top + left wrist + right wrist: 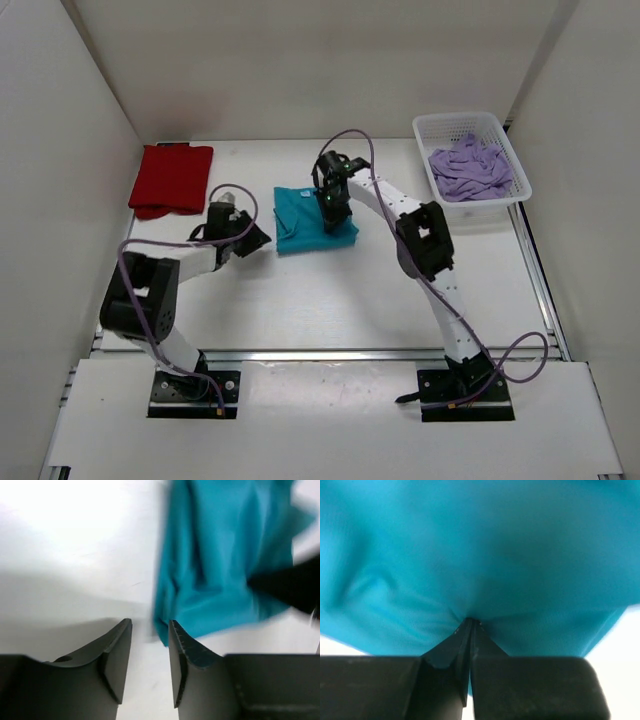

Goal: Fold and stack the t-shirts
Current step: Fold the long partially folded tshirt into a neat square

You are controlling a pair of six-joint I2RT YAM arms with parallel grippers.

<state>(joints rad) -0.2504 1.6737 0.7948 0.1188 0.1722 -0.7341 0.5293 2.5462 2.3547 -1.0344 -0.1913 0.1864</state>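
Teal t-shirt [480, 555] pinched tight between right jaws.

no readable text, brand, number or sign in any view, teal t-shirt [297, 215] plain where its cloth shows, nothing legible on it

The teal-blue cloth t-shirt [298, 222] looks matt, soft and creased; the red cloth t-shirt [172, 178] is matt too. The white lattice basket [455, 119] is smooth plastic, and the white table [330, 300] is faintly glossy. The dark fingers [117, 655] of the left gripper [150, 624] are matt, perhaps plastic.
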